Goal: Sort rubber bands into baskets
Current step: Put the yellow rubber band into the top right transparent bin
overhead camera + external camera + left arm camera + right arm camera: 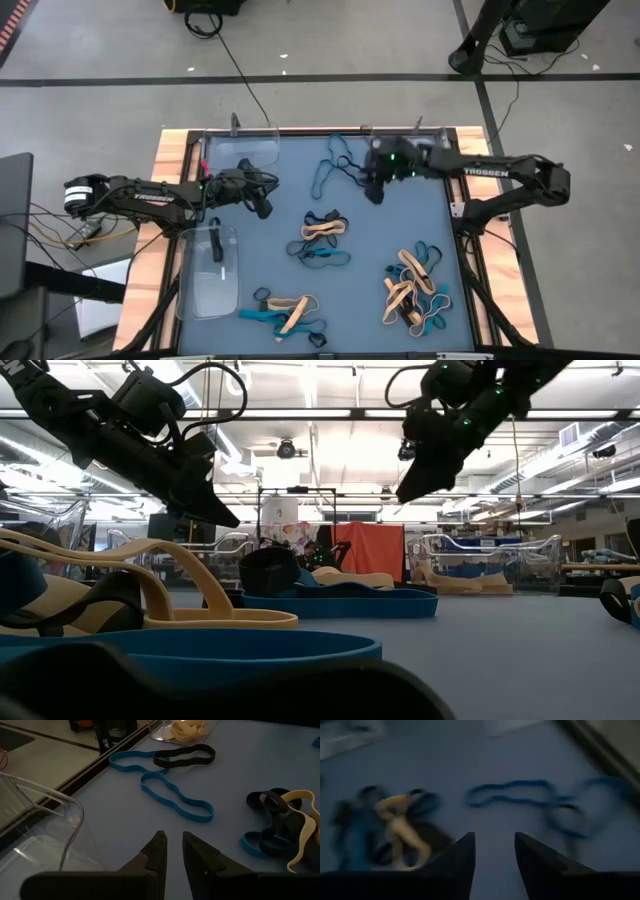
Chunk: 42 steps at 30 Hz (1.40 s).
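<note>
Rubber bands in tan, blue and black lie loose on the blue mat: two blue loops (330,172) at the far middle, a mixed heap (322,238) in the centre, and heaps near the front (290,315) and front right (412,290). My left gripper (172,837) hangs narrowly open over bare mat, left of the centre heap, with a blue loop (175,800) beyond it. My right gripper (494,837) hovers open above the mat beside the far blue loops (510,792), with nothing between its fingers. A clear basket (162,732) at the far edge holds tan bands (187,729).
A clear basket (240,150) stands at the far left and another (208,270) at the near left, close beside my left arm. The mat ends at a black frame (165,170). A blue loop lies between the two grippers.
</note>
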Motion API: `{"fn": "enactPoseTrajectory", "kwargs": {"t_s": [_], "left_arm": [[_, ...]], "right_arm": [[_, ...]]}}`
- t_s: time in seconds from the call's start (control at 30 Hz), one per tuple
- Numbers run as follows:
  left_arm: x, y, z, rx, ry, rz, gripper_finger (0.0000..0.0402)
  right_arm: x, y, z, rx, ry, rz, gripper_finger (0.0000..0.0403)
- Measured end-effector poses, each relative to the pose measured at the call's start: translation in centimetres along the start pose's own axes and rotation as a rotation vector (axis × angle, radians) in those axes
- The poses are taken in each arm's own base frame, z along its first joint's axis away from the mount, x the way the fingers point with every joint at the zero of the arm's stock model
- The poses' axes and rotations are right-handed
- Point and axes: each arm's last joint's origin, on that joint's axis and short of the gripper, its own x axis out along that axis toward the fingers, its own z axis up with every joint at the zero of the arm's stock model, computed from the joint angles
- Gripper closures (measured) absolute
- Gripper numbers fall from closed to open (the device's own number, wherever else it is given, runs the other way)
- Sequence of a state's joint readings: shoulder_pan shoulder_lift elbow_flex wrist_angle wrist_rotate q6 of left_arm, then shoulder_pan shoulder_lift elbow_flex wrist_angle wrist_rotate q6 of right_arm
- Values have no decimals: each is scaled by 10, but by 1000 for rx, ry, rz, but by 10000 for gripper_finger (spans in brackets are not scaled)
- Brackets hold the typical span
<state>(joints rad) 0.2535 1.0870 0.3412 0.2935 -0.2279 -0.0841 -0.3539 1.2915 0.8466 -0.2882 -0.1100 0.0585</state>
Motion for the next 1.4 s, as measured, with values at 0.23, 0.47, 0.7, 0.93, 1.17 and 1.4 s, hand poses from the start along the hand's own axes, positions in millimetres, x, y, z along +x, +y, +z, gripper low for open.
{"fn": "enactPoseTrajectory", "kwargs": {"t_s": [0.23, 0.47, 0.7, 0.93, 1.17, 1.4], "left_arm": [[0, 0, 0, 0, 0, 0, 337], [0, 0, 1, -1, -11, -1, 337], [0, 0, 2, -4, -24, -2, 337], [0, 0, 4, 5, -38, 4, 337], [-1, 0, 11, 42, -112, 11, 337], [-1, 0, 16, 105, -166, 15, 337]], "right_arm": [[22, 44, -32, -9, -126, 185, 281], [54, 78, -66, -89, -111, 171, 287], [85, 90, -75, -151, -40, 147, 262], [103, 92, -84, -204, 32, 163, 227], [103, 93, -85, -185, 60, 221, 277], [104, 93, -85, -154, 52, 195, 388]]}}
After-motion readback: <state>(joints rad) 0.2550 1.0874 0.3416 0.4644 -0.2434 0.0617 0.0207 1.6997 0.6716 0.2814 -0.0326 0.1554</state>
